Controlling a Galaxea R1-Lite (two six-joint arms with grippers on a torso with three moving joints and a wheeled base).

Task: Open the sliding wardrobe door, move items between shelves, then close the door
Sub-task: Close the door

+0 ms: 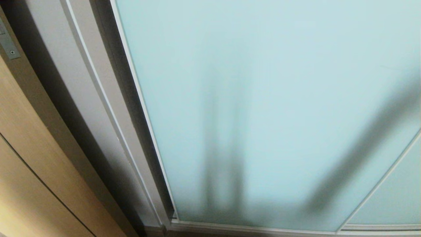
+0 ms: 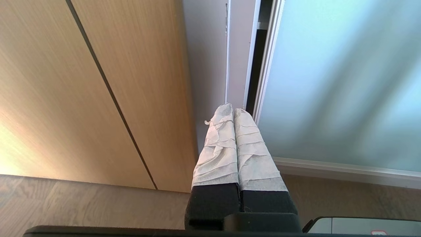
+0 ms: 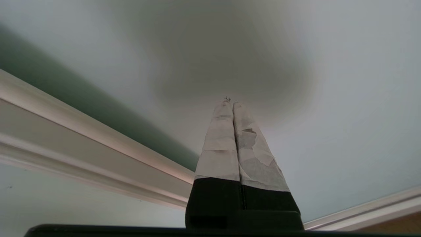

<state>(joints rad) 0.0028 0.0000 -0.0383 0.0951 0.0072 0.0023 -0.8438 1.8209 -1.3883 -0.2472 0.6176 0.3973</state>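
Right gripper (image 3: 233, 103): fingers pressed together, empty, near the sliding wardrobe door (image 1: 263, 98); risk: skidding off smooth frosted glass.

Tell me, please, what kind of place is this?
Probably a room in a home, close to a built-in wardrobe. A frosted aqua sliding wardrobe door in a slim pale frame fills the view, beside a tan wooden door, above a wood-look floor.

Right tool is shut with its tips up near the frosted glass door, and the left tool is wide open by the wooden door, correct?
Not quite: the left wrist view shows the left tool shut, fingers pressed together, not wide open. The rest stands: the right tool is shut near the frosted glass door.
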